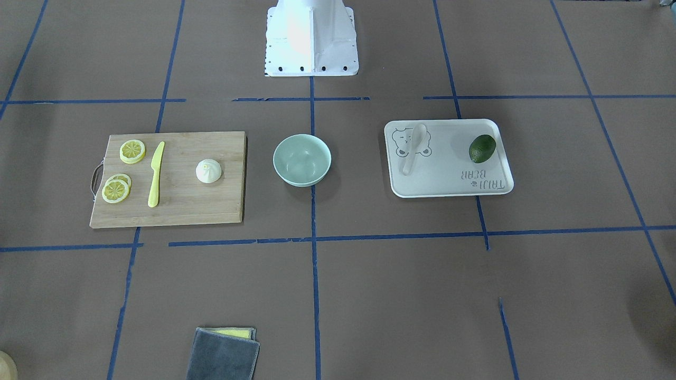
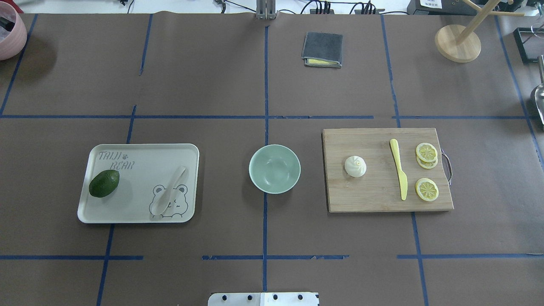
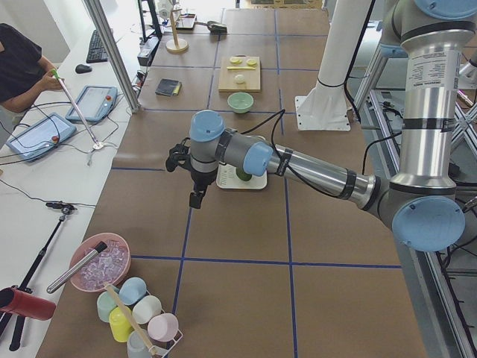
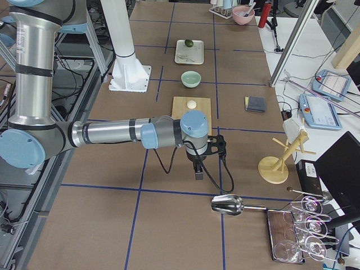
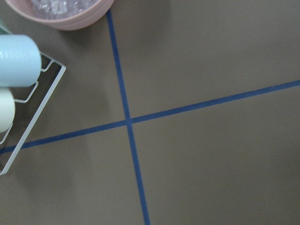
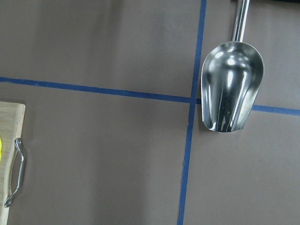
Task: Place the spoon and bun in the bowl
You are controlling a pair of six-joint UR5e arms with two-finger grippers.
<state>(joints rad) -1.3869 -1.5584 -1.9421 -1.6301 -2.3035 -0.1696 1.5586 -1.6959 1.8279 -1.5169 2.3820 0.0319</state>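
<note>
The off-white spoon (image 2: 169, 190) lies on a pale tray (image 2: 140, 170) on the table's left. The white pleated bun (image 2: 355, 166) sits on a wooden cutting board (image 2: 374, 195) on the right. The empty mint-green bowl (image 2: 274, 168) stands between them. My left gripper (image 3: 194, 200) hangs over the table's left end, far from the tray. My right gripper (image 4: 198, 173) hangs over the right end, beyond the board. Both show only in the side views, and both are open.
An avocado (image 2: 104, 183) shares the tray. A yellow knife (image 2: 399, 175) and lemon slices (image 2: 426, 152) lie on the board. A folded grey cloth (image 2: 322, 49) lies at the far side. A metal scoop (image 6: 231, 86) lies below the right wrist. A pink bowl (image 5: 70, 11) and a cup rack (image 5: 14, 70) lie below the left wrist.
</note>
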